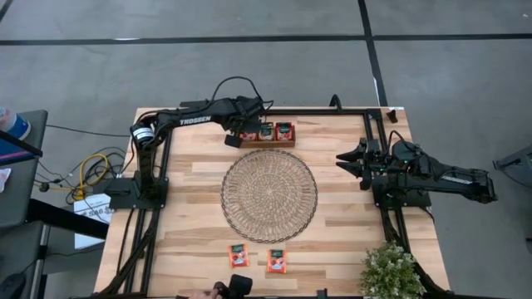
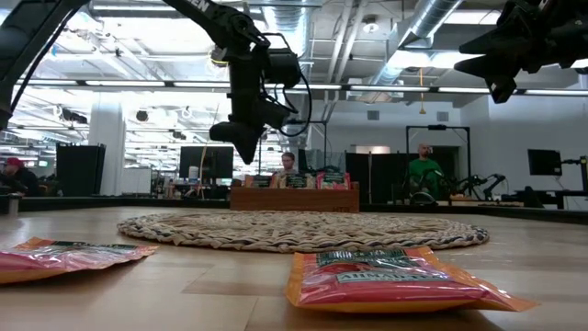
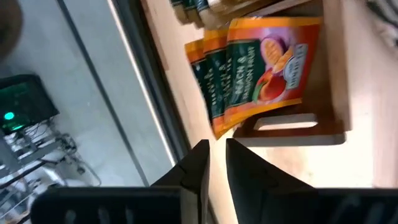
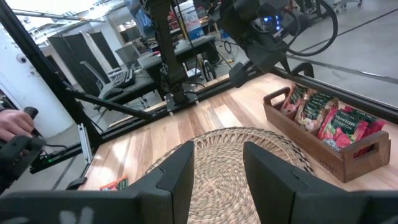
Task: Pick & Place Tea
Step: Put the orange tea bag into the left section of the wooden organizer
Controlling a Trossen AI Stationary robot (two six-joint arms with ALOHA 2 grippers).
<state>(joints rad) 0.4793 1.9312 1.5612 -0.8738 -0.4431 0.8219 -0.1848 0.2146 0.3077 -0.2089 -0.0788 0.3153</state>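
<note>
Left gripper [image 1: 235, 138], fingers pressed together, is hovering beside the wooden tray [image 1: 268, 143] at 12 o'clock. Two tea sachets [image 1: 258, 258] are lying flat on the worktop [image 1: 349, 232] at 6 o'clock; judged light and limp, each should be pinched at an edge. Right gripper [image 1: 351, 160], fingers spread, is waiting at 3 o'clock.

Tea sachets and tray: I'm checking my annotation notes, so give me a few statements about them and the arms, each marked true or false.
1. Two tea sachets lie flat on the table near its front edge. True.
2. A sachet rests on the round woven mat. False: the mat is bare.
3. The left pincer hangs by the end of the wooden tray. True.
4. The left pincer grips a sachet. False: its fingers are nearly together with nothing between them.
5. The right pincer is over the tray. False: it waits at the table's right side, open.
</note>
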